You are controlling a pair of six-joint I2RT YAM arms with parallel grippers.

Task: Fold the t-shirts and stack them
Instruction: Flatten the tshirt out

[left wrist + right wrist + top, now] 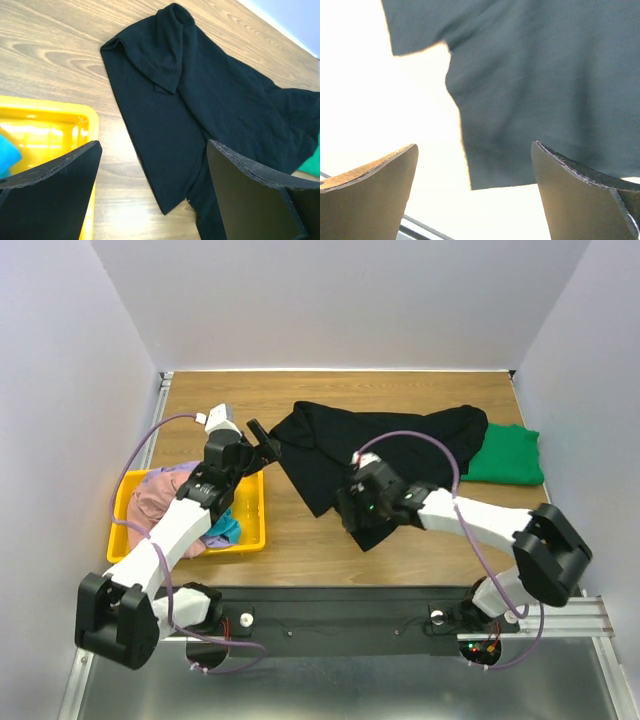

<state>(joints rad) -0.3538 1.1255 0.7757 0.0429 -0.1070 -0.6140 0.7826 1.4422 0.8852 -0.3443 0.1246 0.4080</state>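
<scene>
Sprawling across the wooden table [300, 540], the black t-shirt [330, 440] lies crumpled. The left gripper [153, 142] and right gripper [475, 145] hang near its edges, fingers spread, empty.

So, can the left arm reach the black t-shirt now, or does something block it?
Probably yes. The left hand is open above a corner of the yellow bin, and a sleeve of the black t-shirt lies close in front of it, with only bare table between. Nothing seems to block it.

The large t-shirt [380, 445] lies centrally on the table [300, 540]. A folded t-shirt [510, 455] touches its right end. To its left, a bin [260, 520] holds crumpled t-shirts [155, 495].
</scene>
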